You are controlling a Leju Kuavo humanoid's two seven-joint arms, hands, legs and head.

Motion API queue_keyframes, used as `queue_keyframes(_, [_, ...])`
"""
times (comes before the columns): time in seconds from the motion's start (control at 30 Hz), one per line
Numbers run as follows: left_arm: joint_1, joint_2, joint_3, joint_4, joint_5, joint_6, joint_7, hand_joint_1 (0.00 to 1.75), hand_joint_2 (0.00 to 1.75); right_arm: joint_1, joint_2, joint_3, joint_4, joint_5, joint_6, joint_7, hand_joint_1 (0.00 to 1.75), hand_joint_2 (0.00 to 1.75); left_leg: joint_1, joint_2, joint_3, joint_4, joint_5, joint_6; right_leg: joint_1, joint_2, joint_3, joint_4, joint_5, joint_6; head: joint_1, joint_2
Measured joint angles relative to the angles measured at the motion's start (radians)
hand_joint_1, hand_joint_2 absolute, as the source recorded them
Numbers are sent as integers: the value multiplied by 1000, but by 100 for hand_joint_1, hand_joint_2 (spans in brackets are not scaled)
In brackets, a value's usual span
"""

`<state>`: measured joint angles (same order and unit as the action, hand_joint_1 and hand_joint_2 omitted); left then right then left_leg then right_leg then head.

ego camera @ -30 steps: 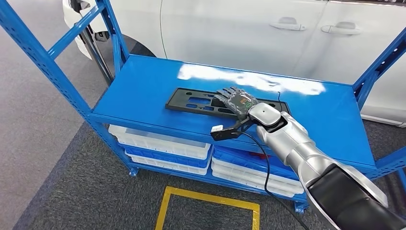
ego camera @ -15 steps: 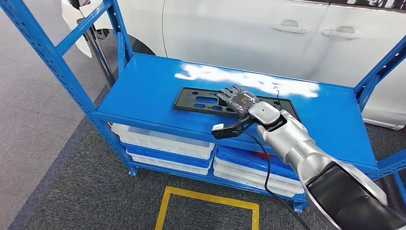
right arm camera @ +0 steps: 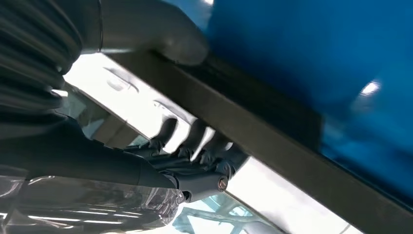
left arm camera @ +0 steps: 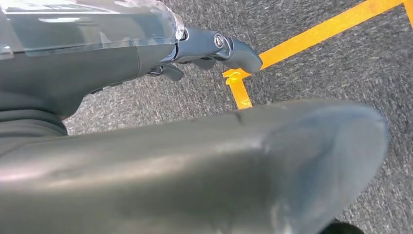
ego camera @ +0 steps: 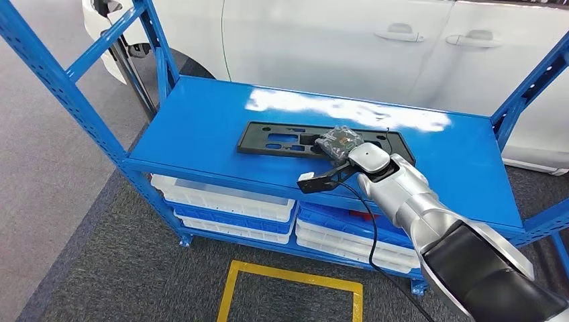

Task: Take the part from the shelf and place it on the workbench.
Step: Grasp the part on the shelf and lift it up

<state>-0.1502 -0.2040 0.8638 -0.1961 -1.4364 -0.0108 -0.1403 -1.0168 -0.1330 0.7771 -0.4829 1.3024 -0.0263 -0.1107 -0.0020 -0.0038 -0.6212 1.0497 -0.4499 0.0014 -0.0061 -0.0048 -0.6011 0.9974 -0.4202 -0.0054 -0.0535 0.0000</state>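
We see our right hand (ego camera: pixel 337 142) closed around the near edge of the black part (ego camera: pixel 282 140), which lies flat mid-shelf (ego camera: pixel 194 127). Our left hand (left arm camera: pixel 214 48) hangs over the floor, open and empty.

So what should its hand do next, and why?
Probably lift a little. The right hand has its fingers and thumb curled around the edge of the black part, which lies flat on the shelf.
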Motion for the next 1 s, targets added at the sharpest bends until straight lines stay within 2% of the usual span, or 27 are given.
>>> queue_keyframes(0.03, [0, 0, 0, 0, 0, 0, 0, 0, 0, -1, -1, 0, 4, 1, -2, -1, 175, 175, 1, 0, -21, 48, -29, -5, -3, -1, 2, -4, 2, -4, 0, 0])
queue_keyframes(0.1, [0, 0, 0, 0, 1, 0, 0, 0, 0, -3, -7, 0, 12, 4, -4, -9, 175, 175, 5, 0, -81, 184, -91, -14, -2, -1, 3, -4, 2, -7, 0, 0])
queue_keyframes(0.13, [1, 1, 0, 0, 2, 0, 1, 0, 0, -3, -10, 0, 16, 6, -5, -15, 175, 175, 7, 0, -106, 236, -107, -17, -2, -1, 3, -3, 1, -7, 0, 0])
queue_keyframes(0.17, [1, 1, 0, 0, 4, 1, 1, 0, 0, -3, -13, 0, 19, 7, -5, -21, 175, 175, 8, 0, -115, 254, -103, -18, -2, 0, 3, -2, 1, -7, 0, 0])
queue_keyframes(0.2, [0, 1, 0, 0, 5, 2, 1, 0, 0, -4, -15, 0, 23, 8, -4, -27, 175, 175, 9, 0, -105, 231, -80, -19, -2, 0, 4, -1, 0, -6, 0, 0])
queue_keyframes(0.27, [-1, 1, 0, 0, 7, 4, 0, 0, 0, -7, -17, 0, 28, 8, -2, -34, 175, 175, 11, -1, -39, 94, -13, -15, -1, 3, 5, 3, -3, -2, 0, 0])
queue_keyframes(0.3, [-2, 1, 0, 0, 8, 5, -1, 0, 0, -8, -18, 0, 31, 9, -1, -35, 175, 175, 10, -2, -8, 29, 10, -10, 0, 4, 3, 7, -5, 2, 0, 0])
queue_keyframes(0.33, [-3, 1, 0, 0, 8, 5, -2, 0, 0, -10, -19, 0, 33, 9, -1, -36, 175, 175, 9, -2, 11, -13, 21, -4, 2, 5, 1, 9, -6, 6, 0, 0])
queue_keyframes(0.37, [-3, 1, 0, 0, 9, 5, -3, 0, 0, -11, -20, 0, 35, 10, -1, -37, 175, 175, 7, -4, 17, -31, 22, 2, 3, 5, -2, 10, -5, 11, 0, 0])
queue_keyframes(0.47, [-3, 2, 0, 0, 10, 5, -3, 0, 0, -14, -20, 0, 40, 12, -3, -37, 175, 175, 7, -4, 18, -39, 29, 20, 0, 5, -7, 15, -10, 27, 0, 0])
queue_keyframes(0.53, [-6, 1, 0, 0, 11, 5, -4, 0, 0, -18, -17, 0, 43, 14, -3, -37, 175, 175, 10, -2, 20, -45, 34, 30, -2, 5, -28, 62, -44, 35, 0, 0])
queue_keyframes(0.6, [-8, 1, 0, 0, 12, 5, -5, 0, 0, -19, -13, 0, 45, 14, -3, -38, 175, 175, 11, -2, 19, -46, 35, 33, -4, 5, -46, 104, -71, 39, 0, 0])
queue_keyframes(0.8, [-8, 1, 0, 0, 12, 5, -5, 0, 0, -20, -12, 0, 45, 15, -3, -38, 175, 175, 10, -1, 19, -46, 35, 33, -5, 5, -57, 128, -83, 40, 0, 0])
queue_keyframes(0.9, [-8, 1, 0, 0, 12, 5, -5, 0, 0, -18, -7, 0, 49, 11, -5, -47, 175, 175, 10, -1, 18, -45, 34, 33, -8, 5, -109, 239, -122, 45, 0, 0])
queue_keyframes(0.93, [-8, 1, 0, 0, 13, 5, -5, 0, 0, -18, -4, -2, 51, 0, -11, -65, 175, 175, 11, -1, 18, -42, 32, 31, -11, 4, -100, 219, -98, 47, 0, 0])
queue_keyframes(1.0, [-10, 1, 0, 0, 15, 6, -6, 0, 0, -19, -2, -16, 23, -48, -29, -132, 175, 175, 8, -2, 13, -33, 27, 14, -11, 3, -53, 108, -37, 34, 0, 0])
